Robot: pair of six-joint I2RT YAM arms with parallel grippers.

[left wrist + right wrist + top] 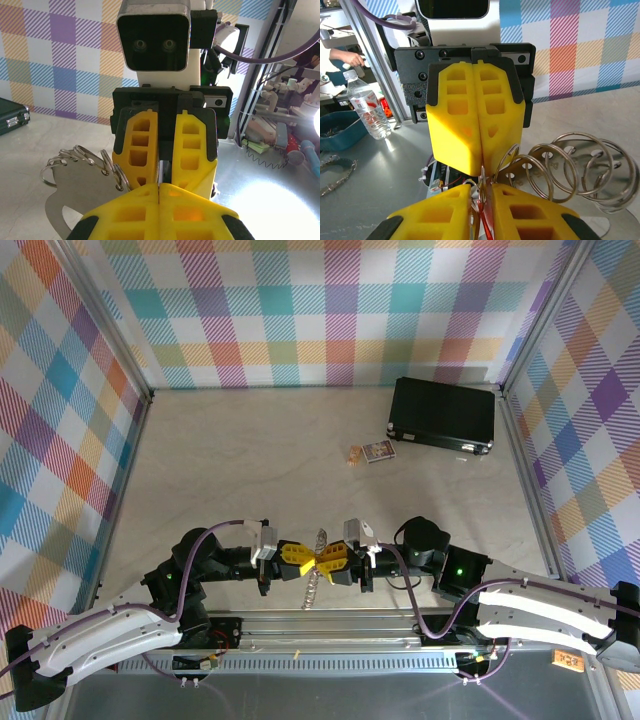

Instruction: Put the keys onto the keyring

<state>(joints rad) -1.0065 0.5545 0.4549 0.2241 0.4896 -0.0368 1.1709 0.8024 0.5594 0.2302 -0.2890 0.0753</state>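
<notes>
Fingers tip-to-tip, beige tabletop, plaid walls

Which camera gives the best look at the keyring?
Right wrist: the keyring sits close, its loops large and sharp. Left wrist shows it smaller, at lower left. Top external shows a tiny silver streak of it.

Keyring: silver-grey cluster of overlapping wire rings on a flat, holed metal plate, hanging tilted between left gripper and right gripper. Key: none seen; thin red wires show between the right gripper's yellow fingers, just beside the nearest ring.
</notes>
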